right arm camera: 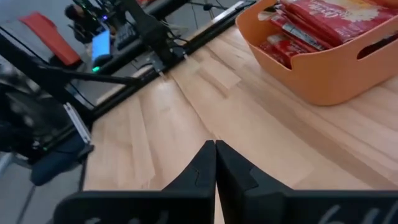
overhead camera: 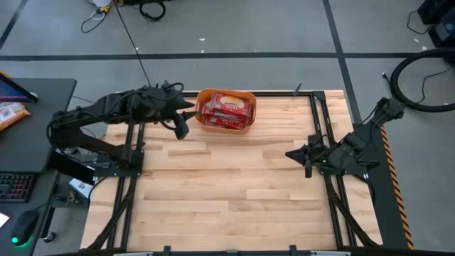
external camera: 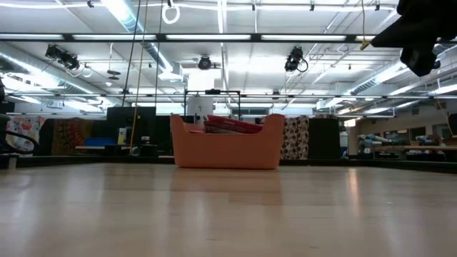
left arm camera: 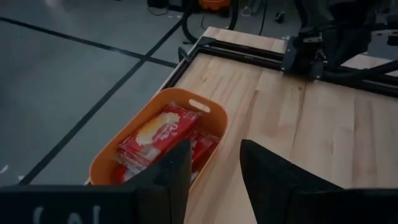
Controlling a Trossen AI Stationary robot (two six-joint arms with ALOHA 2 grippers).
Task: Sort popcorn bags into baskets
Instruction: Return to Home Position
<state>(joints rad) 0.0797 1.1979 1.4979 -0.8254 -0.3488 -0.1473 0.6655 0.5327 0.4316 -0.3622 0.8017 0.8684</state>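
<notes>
The popcorn bags (overhead camera: 226,108) lie overlapped in a red heap, so they cannot be counted. In the low view only their top edges show above the rim. In the left wrist view the left arm's own fingers (left arm camera: 169,177) cover the near end of the basket. The low view also shows a dark piece of an arm (external camera: 421,32), cut off at the 2 o'clock corner; which arm it belongs to cannot be told there.

Every bag in sight is inside the 1 orange basket (overhead camera: 229,130), which stands on the wooden table (overhead camera: 227,199) at its 12 o'clock edge in the high view. The left gripper (overhead camera: 182,129) is at about 8 o'clock from the basket, just beside its corner and apart from it. Its 2 fingers are spread, with bare wood showing between them. The right gripper (overhead camera: 291,153) is at about 4 o'clock from the basket and well apart from it, near the table's 3 o'clock rail. Its fingers (right arm camera: 194,177) are pressed together.

Off the table at 9 o'clock, a dark desk (overhead camera: 43,92) carries a keyboard (overhead camera: 15,188), a mouse (overhead camera: 25,229) and an orange packet (overhead camera: 11,114) cut off by the picture's edge. Cables (overhead camera: 151,8) lie on the grey floor at 12 o'clock.
</notes>
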